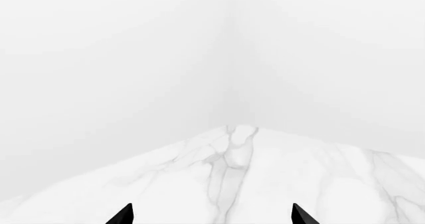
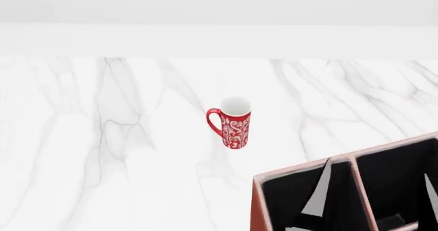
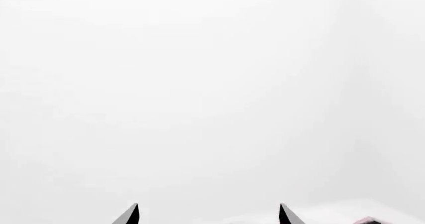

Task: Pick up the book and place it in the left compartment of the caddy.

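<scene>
Both tools, left (image 1: 211,215) and right (image 3: 208,214), gape empty; no book shows beside caddy (image 2: 259,200), so reaching blind risks toppling the red mug (image 2: 234,122).

From my seat I see a tall red mug (image 2: 235,122) with a white pattern standing upright on the white marble desk (image 2: 102,154), about mid-view on the head camera. Its handle points toward the left side and its inside is white. Grey veins run across the desk's surface. Behind the desk I see a plain white wall (image 2: 219,5). The left wrist camera shows me a corner of the same veined marble against two white walls meeting.
</scene>
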Controlling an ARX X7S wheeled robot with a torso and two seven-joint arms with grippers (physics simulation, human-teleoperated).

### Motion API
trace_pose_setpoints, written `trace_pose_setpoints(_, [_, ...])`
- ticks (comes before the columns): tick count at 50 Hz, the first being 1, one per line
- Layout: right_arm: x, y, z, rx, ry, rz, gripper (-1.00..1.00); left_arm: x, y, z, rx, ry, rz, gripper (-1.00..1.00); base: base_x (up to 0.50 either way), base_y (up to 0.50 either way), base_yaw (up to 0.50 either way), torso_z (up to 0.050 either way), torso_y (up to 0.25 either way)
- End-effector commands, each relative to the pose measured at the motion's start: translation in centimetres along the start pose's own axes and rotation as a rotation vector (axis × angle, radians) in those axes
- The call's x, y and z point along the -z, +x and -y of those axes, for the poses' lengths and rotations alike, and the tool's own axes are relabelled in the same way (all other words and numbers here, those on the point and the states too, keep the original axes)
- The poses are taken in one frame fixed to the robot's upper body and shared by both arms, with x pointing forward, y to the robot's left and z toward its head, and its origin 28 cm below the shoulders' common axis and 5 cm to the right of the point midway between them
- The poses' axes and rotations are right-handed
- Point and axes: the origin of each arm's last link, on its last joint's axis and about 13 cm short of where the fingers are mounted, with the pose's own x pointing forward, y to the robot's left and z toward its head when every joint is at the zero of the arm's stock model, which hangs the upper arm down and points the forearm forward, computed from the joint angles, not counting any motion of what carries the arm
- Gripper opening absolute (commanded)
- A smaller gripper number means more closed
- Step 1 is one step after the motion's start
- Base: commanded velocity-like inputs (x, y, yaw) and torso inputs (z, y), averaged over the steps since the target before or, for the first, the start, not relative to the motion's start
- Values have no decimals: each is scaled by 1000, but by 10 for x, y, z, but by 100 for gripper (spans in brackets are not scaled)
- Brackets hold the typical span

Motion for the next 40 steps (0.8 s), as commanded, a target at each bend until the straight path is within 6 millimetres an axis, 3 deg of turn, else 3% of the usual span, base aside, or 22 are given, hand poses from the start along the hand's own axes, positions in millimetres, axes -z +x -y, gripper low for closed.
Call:
trace_pose_setpoints(1, [-19,10,4,-101,-123,-95,100,1,0,0,0,-2,-5,100,0,0,0,0,0])
trace_pose_setpoints(11, [-26,21,9,-187,-259,-113,100,1,0,1,2,-2,-4,100,0,0,0,0,0])
trace_pose_setpoints(21, [-32,41,0,-273,-353,-92,100,0,0,0,0,-5,-3,100,0,0,0,0,0])
trace_pose_setpoints(29, [-44,81,-11,-365,-442,-69,100,0,-1,-1,-3,-9,-2,100,0,0,0,0,0])
trace_pose_setpoints(40, [-45,107,-26,-512,-536,-50,100,0,-1,-2,-4,-10,-3,100,0,0,0,0,0])
